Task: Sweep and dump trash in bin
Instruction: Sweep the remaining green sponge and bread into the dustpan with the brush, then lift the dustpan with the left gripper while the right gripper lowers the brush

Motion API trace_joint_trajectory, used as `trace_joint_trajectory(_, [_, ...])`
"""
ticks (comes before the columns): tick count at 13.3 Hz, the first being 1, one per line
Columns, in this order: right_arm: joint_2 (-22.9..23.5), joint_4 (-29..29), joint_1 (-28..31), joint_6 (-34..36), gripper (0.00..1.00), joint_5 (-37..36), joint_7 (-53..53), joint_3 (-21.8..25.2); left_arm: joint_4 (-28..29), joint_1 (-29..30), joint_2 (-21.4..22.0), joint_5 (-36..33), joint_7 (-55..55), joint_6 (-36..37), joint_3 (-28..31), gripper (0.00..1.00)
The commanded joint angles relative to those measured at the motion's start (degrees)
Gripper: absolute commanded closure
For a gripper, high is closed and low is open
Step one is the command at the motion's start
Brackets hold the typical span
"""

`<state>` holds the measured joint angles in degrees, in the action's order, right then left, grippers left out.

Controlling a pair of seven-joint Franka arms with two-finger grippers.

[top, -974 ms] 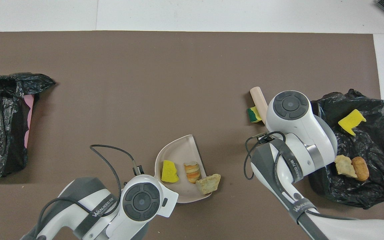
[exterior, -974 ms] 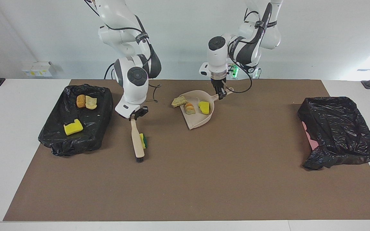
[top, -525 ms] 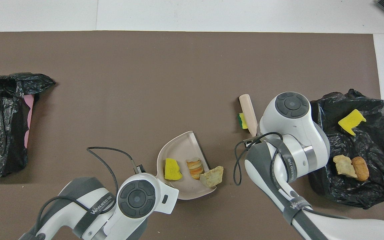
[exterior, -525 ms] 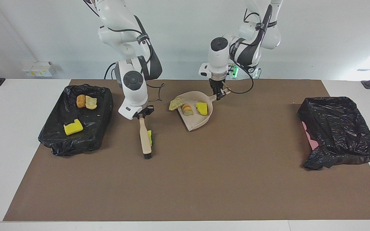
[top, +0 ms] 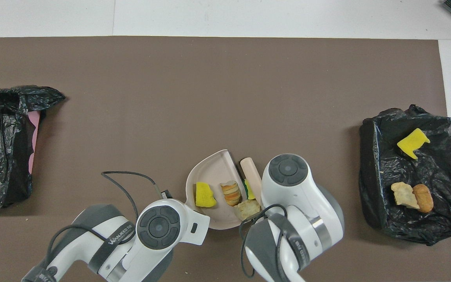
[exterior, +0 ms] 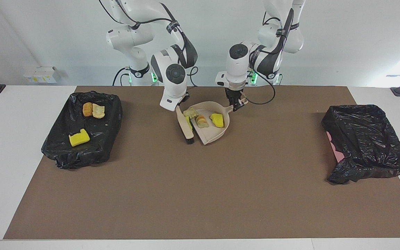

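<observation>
Sweeping step: right gripper [exterior: 178, 107], clamped on the beige brush [exterior: 186, 129], presses the green-faced yellow sponge scrap [top: 249, 190] against the mouth of the beige plastic dustpan [exterior: 215, 133], whose handle the left gripper [exterior: 236, 104] grips; next, nudge it inside.

The brown mat [exterior: 200, 194] lies open across the lower half of the facing view — wide room to pass. Obstacles: the dustpan [exterior: 211, 133] and brush [exterior: 186, 129] crowded together at upper centre, a black-lined bin [exterior: 82, 152] at left, another bin [exterior: 370, 146] at right.
</observation>
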<state>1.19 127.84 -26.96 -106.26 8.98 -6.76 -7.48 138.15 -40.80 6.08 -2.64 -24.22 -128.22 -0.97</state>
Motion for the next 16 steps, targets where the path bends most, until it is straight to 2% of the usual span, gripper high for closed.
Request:
trace_joint_trajectory(1, [-5.0, 4.9, -4.9, 0.3, 1.00, 5.6, -0.9, 0.1, -0.3, 0.5, -1.7, 0.7, 0.8, -2.2, -0.1, 1.00])
trace_joint_trajectory(4, [-5.0, 3.4, -8.5, -0.7, 1.00, 8.9, -5.1, 0.1, -0.3, 0.5, -1.7, 0.7, 0.7, -2.4, -0.1, 1.00])
trace_joint_trajectory(6, [-4.1, 1.1, -8.4, -0.4, 1.00, 8.9, -6.7, 0.1, -0.4, 1.0, -1.8, 0.7, 0.1, -2.5, 0.0, 1.00])
trace_joint_trajectory(11, [-8.8, -2.5, -1.4, 7.2, 1.00, 8.8, -5.6, 0.6, -4.9, 8.7, -5.2, 0.7, -7.5, -1.8, -0.1, 1.00])
trace_joint_trajectory(14, [-9.4, -4.1, -1.2, 9.8, 1.00, 8.8, -6.9, 0.4, -7.0, 13.4, -6.2, 0.7, -13.8, -1.6, -0.1, 1.00])
trace_joint_trajectory(16, [-11.0, -2.8, -2.4, 8.5, 1.00, 8.7, -11.6, 0.0, -12.2, 16.8, -8.6, 0.7, -20.7, 1.9, -0.1, 1.00])
